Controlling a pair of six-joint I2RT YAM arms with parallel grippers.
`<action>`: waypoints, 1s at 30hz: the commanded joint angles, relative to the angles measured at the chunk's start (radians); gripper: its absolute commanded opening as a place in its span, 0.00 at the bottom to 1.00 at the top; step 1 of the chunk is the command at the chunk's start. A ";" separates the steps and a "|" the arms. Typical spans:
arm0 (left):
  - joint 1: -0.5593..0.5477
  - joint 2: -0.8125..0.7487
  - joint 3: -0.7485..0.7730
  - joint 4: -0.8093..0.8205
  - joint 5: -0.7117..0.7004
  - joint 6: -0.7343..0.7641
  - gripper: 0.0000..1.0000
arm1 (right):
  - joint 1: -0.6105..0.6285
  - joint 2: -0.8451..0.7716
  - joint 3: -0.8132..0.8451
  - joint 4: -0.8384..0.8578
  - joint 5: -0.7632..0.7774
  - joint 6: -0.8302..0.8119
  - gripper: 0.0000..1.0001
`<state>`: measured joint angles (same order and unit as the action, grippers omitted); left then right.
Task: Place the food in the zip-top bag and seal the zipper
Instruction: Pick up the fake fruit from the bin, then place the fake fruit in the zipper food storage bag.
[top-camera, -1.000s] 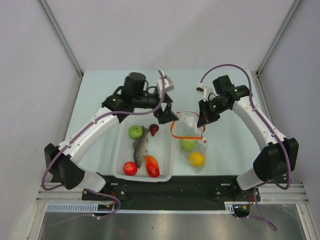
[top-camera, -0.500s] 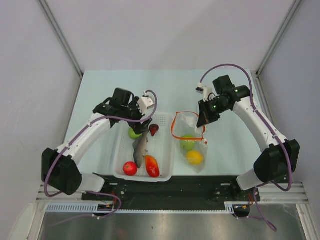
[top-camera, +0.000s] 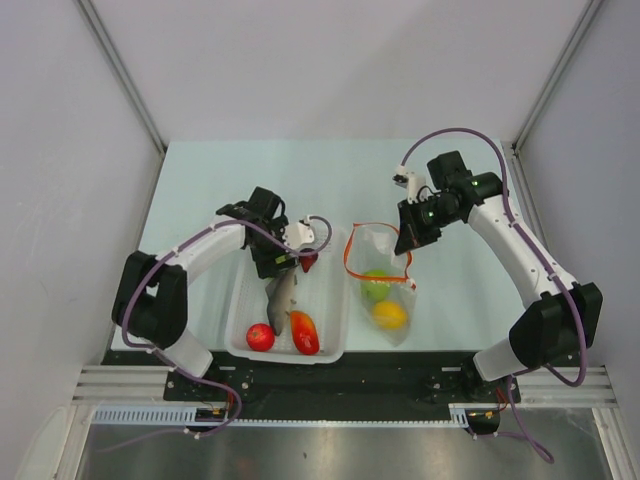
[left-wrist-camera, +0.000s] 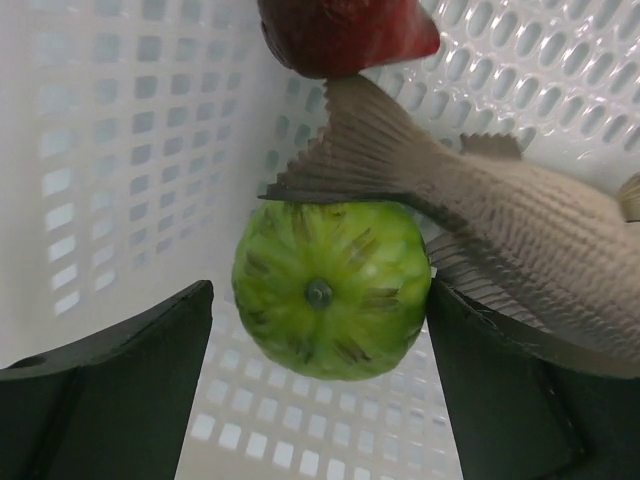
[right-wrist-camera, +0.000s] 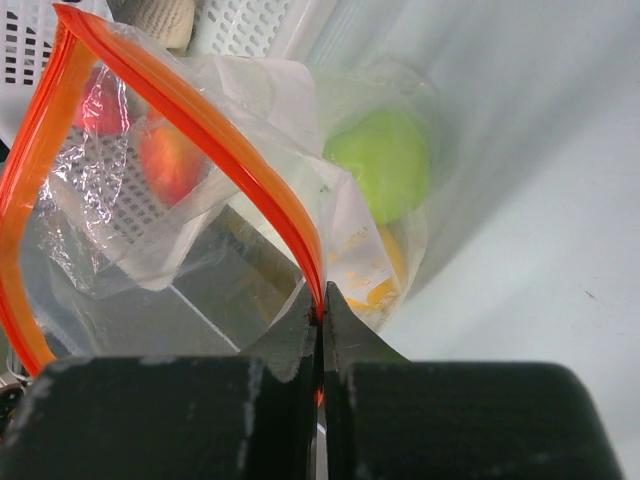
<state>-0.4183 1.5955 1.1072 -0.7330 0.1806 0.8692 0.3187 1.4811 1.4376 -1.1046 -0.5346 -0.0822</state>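
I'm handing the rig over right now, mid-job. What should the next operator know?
Grippers: the left gripper is open, with a finger on either side of the green fruit in the basket, not closed on it. The right gripper is shut on the orange strip of the bag and holds the mouth open.
Done: a green ball and a yellow fruit lie in the bag.
Left: the green fruit, fish, dark red piece, red round fruit and pepper are in the basket. After they are bagged, seal the strip.
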 joint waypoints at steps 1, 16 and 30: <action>0.001 0.052 -0.009 0.015 -0.027 0.088 0.89 | -0.003 -0.041 -0.003 0.028 0.022 0.010 0.00; -0.007 -0.095 0.273 -0.114 0.121 -0.007 0.47 | -0.018 -0.021 0.004 0.011 -0.059 -0.051 0.00; -0.377 -0.063 0.623 0.046 0.356 -0.372 0.59 | -0.017 0.016 0.046 -0.015 -0.093 -0.059 0.00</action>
<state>-0.7082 1.4796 1.7035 -0.7193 0.4767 0.5793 0.3038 1.4914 1.4349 -1.1088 -0.6033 -0.1291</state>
